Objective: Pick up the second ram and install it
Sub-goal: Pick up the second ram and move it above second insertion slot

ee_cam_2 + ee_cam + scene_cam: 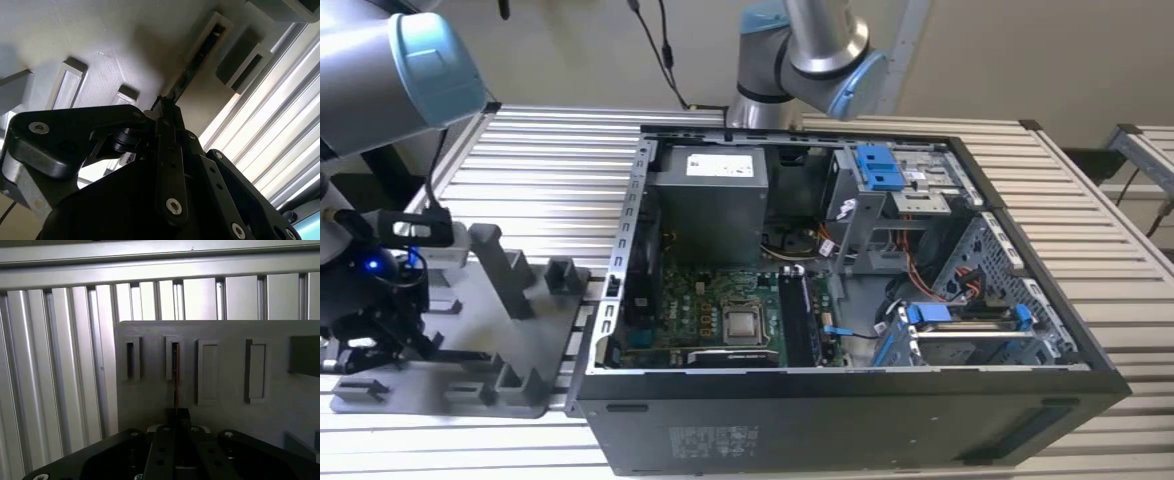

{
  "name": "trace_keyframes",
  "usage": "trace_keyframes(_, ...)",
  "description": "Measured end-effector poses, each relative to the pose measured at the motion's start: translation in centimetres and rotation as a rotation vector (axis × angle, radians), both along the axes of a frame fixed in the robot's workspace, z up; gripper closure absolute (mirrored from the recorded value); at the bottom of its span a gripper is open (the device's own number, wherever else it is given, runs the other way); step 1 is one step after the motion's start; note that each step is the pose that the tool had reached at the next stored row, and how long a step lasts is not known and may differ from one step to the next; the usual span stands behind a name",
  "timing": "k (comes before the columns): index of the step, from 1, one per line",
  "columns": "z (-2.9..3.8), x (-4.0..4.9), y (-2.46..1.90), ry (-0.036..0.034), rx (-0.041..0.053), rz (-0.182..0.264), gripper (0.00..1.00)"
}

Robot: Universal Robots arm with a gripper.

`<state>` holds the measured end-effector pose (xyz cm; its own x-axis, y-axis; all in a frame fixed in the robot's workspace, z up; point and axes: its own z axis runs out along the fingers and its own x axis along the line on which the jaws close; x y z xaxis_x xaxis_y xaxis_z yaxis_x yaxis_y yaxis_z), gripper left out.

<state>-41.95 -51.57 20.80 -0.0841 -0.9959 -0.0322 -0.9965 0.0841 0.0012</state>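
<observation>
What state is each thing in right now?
ram: standing on edge in a tray slot, gripped
gripper: shut on the ram
tray: lying flat beside the case
case: lying on its side, panel off, board exposed

Ram stands in tray (534, 335) beside case (854, 420).

Robotics workshop: open computer case (854, 300) and grey fixture tray (467, 330) on a ribbed aluminium bench (560, 170), robot arm (807, 50) behind.
</observation>
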Motion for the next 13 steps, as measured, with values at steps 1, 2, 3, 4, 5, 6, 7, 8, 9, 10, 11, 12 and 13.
trace_keyframes(1,0.15,0.00,0.00,0.0000,-0.0001,0.000,0.86)
trace_keyframes(2,0.32,0.00,0.00,0.0000,0.0000,0.000,0.86)
trace_keyframes(3,0.50,0.00,0.00,0.0000,0.0000,0.000,0.86)
trace_keyframes(4,0.68,0.00,0.00,-0.0001,0.0000,0.000,0.86)
trace_keyframes(5,0.87,0.00,0.00,0.0000,0.0000,0.000,0.86)
trace_keyframes(6,1.08,0.00,0.00,0.0000,0.0000,0.000,0.86)
trace_keyframes(7,1.28,0.00,0.00,0.0000,0.0000,0.000,0.86)
trace_keyframes(8,1.49,0.00,0.00,0.0001,-0.0001,0.000,0.86)
trace_keyframes(9,1.68,0.00,0.00,0.0001,-0.0001,0.000,0.86)
trace_keyframes(10,1.87,0.01,0.00,0.0000,0.0000,0.000,0.86)
trace_keyframes(11,2.05,0.01,-0.01,0.0000,0.0000,0.000,0.86)
trace_keyframes(12,2.23,0.00,0.00,0.0001,0.0000,0.000,0.86)
trace_keyframes(13,2.41,0.01,0.00,0.0000,0.0000,0.000,0.86)
